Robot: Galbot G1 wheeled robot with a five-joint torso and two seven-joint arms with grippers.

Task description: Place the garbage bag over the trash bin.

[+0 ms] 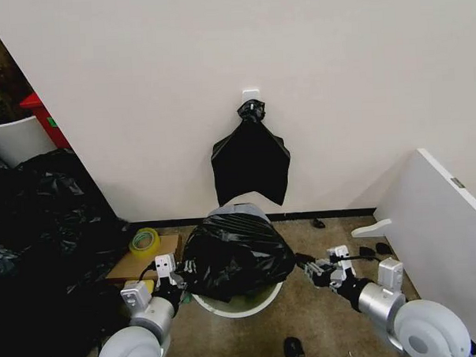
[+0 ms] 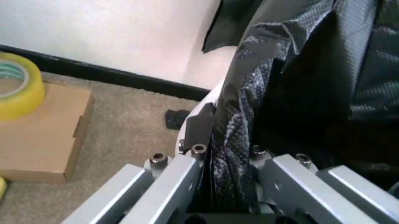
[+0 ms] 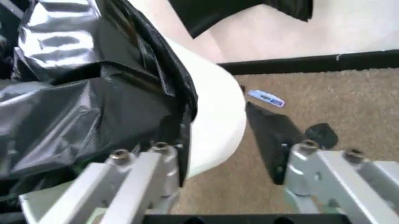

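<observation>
Two pincers, left pincer gripping garbage bag

Garbage bag: bunched over the trash bin.
Left gripper: at the bag's left edge.
Right gripper: just right of the bag.

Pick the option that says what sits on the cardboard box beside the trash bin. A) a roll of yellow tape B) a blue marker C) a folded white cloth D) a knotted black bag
A: a roll of yellow tape rests on the brown cardboard box, on the floor to the robot's left of the white trash bin with the garbage bag draped over it.
</observation>
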